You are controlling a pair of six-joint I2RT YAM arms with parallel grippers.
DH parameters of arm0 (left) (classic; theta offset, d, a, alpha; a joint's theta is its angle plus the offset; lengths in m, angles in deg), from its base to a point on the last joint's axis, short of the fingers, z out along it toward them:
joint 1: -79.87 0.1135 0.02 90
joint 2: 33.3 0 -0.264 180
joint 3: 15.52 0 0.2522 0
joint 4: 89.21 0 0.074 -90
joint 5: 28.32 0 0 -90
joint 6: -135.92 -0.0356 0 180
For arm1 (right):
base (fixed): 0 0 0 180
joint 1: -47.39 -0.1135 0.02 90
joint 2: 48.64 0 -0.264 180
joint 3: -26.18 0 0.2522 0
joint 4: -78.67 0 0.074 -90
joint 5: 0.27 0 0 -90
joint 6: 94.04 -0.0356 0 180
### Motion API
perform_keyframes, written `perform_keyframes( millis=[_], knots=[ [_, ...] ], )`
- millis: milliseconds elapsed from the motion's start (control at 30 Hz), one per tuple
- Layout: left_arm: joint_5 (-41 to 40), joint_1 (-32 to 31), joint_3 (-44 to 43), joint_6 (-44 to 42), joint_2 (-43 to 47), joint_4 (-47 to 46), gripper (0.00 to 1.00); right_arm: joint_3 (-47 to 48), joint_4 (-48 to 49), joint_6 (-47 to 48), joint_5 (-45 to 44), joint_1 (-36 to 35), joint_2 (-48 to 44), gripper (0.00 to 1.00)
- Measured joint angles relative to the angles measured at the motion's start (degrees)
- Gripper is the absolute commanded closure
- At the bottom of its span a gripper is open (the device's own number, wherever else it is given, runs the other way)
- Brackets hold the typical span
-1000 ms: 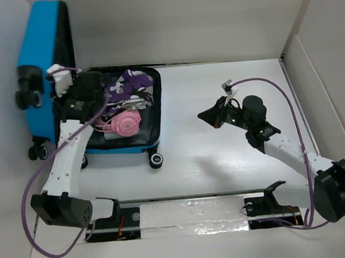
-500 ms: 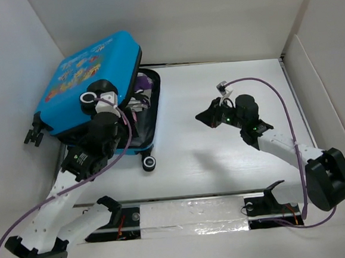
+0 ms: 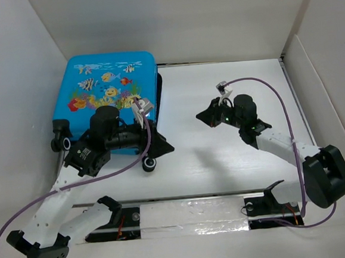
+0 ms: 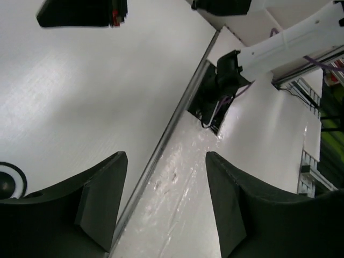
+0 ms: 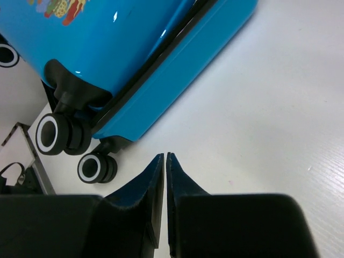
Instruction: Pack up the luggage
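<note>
The luggage (image 3: 106, 89) lies closed at the back left of the table, its blue lid with the fish print facing up. In the right wrist view the luggage (image 5: 123, 43) shows its closed seam and black wheels (image 5: 56, 134). My left gripper (image 3: 164, 147) hovers just off its front right corner, beside a wheel (image 3: 149, 163). The left gripper (image 4: 166, 158) is open, with only table between its fingers. My right gripper (image 3: 202, 116) hangs over the middle of the table, pointing left at the luggage. Seen from its own wrist, the right gripper (image 5: 164, 157) is shut on nothing.
White walls (image 3: 14, 87) enclose the table on the left, back and right. A metal rail (image 3: 190, 197) with the arm mounts runs along the near edge. Purple cables (image 3: 75, 184) trail from both arms.
The luggage lid has swung down from upright to closed. My left gripper let go, opened and moved down to the right front corner. The right arm crept slightly left.
</note>
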Motion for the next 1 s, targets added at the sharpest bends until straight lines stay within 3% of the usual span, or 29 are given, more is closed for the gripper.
perform_keyframes(
  millis=[33,67,133,200,300,433,700,900,1000],
  knots=[
    [-0.4,-0.2,-0.9,0.3,0.0,-0.5,0.52,0.0,0.0,0.1,-0.1,0.0,0.0,1.00],
    [-1.6,-0.2,-2.2,0.8,-0.2,-0.7,0.65,0.0,-0.1,0.3,-0.3,0.0,0.0,1.00],
    [-11.4,-0.5,-7.4,2.8,-1.4,-0.6,0.91,0.0,-0.3,0.5,-0.7,0.0,-0.1,1.00],
    [-23.5,0.3,-14.4,4.7,-3.7,-0.9,0.96,0.0,-0.6,0.7,-1.3,-0.3,-0.3,1.00],
    [-39.8,4.9,-23.9,6.9,-9.8,-1.4,0.91,0.0,-1.3,1.4,-2.4,-1.2,-1.1,1.00],
    [-51.5,16.0,-32.5,9.3,-20.1,-1.9,0.77,0.0,-1.2,2.0,-3.2,-2.3,-1.7,1.00],
    [-61.4,38.3,-37.1,11.7,-41.6,0.5,0.66,0.0,-1.5,2.8,-6.0,-4.9,-1.5,1.00],
    [-68.7,46.9,-40.8,9.9,-47.7,2.3,0.62,0.0,-1.6,3.3,-7.5,-6.8,-1.4,1.00],
    [-70.7,48.5,-44.9,8.4,-50.5,2.5,0.47,0.2,-1.6,3.5,-8.2,-7.0,-0.9,0.98]
  ],
)
